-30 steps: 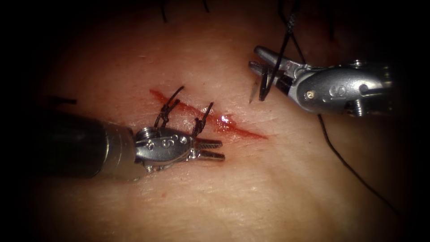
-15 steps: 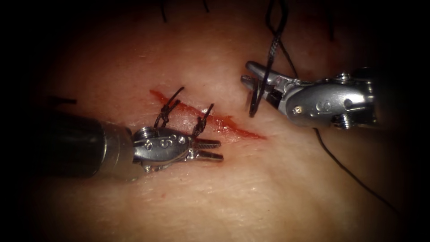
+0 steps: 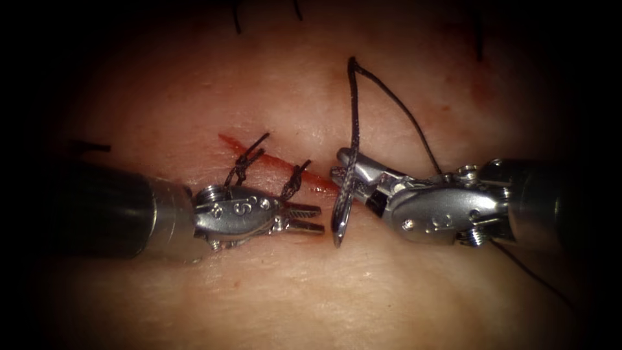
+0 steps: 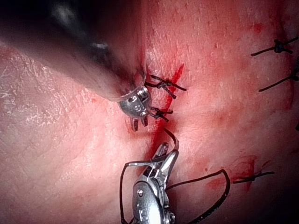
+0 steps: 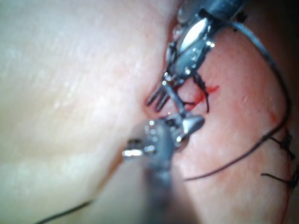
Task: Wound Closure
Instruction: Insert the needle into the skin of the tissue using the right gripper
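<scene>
The right end effector point(image 3: 346, 178) is clamped on the curved needle point(image 3: 340, 217) near the middle of its curve; the needle hangs below the jaws with its tip just beyond the left end effector point(image 3: 311, 218), and whether that tip touches the tissue point(image 3: 363, 291) is hard to make out. The thread point(image 3: 382, 91) rises from the right end effector, bends at its highest point and drops behind the tool's body, where it is hidden before a strand shows again past the wrist. The left end effector holds nothing, its jaws slightly apart, just below the cut point(image 3: 311, 176). Two knotted stitches point(image 3: 243, 159) stand just behind its jaws across the cut, one partly hidden by the tool's wrist
</scene>
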Motion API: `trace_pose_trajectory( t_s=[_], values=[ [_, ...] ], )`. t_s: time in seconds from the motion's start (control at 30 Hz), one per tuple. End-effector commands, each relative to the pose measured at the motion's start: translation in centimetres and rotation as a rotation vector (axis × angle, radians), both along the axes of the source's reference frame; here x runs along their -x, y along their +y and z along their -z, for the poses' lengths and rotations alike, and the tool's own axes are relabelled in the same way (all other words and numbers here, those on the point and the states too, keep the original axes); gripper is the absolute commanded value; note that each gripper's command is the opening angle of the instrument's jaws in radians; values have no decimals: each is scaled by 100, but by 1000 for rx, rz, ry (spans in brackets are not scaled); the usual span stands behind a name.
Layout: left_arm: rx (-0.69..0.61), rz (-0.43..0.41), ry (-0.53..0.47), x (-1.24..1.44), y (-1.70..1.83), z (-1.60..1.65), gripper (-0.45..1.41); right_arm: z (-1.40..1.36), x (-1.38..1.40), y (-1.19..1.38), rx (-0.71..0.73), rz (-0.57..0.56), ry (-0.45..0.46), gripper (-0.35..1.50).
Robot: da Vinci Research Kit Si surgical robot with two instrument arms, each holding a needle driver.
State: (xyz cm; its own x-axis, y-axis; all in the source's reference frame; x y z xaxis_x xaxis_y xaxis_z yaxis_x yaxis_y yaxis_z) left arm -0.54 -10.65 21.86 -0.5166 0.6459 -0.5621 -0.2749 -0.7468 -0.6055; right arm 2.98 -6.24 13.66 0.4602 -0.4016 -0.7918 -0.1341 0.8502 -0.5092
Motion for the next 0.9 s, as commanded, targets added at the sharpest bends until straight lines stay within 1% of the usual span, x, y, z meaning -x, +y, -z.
trace_pose_trajectory(
  t_s=[0.03, 0.27, 0.5, 0.67, 0.8, 0.9],
  values=[
    [-2, -1, -1, 5, -8, -5, 16, -16, -3, -4, -19, -11, 4, -35],
    [-4, -1, -2, 7, -7, -6, 16, -29, -4, -10, -64, -6, -9, -35],
    [-5, -2, -3, 8, -7, -6, 16, -52, -1, -14, -137, -16, -18, -35],
    [-5, -1, -3, 9, -7, -6, 16, -55, 0, -18, -171, -18, -21, -35],
    [-5, -1, -3, 9, -7, -6, 16, -47, 0, -13, -179, -38, 2, -35],
    [-5, -1, -2, 9, -8, -6, 16, -25, -2, -1, -151, -56, 20, -35]
  ],
)
